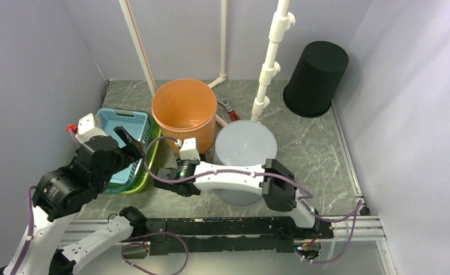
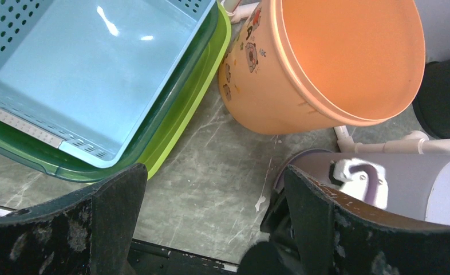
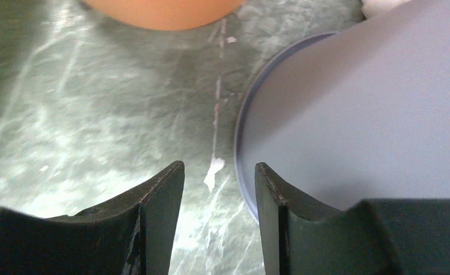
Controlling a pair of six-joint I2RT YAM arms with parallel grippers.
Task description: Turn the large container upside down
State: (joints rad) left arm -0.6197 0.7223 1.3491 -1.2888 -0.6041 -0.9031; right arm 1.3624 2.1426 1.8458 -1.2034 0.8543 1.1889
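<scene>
now the large grey container [image 1: 245, 143] stands mouth-down on the table [image 1: 326, 154], just beside the orange bucket [image 1: 184, 109], so i judge the flip done. my right gripper [image 3: 218, 215] sits low by its rim, jaws parted and empty. left gripper [image 2: 211, 223] hangs wide open near the blue basket [image 2: 85, 69], out of the way.

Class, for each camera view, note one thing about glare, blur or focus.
Left wrist: two white glare streaks on the pale blue plastic basket. Right wrist: soft throughout, the grey plastic bucket looks featureless. Top external: sharp, evenly lit.
</scene>
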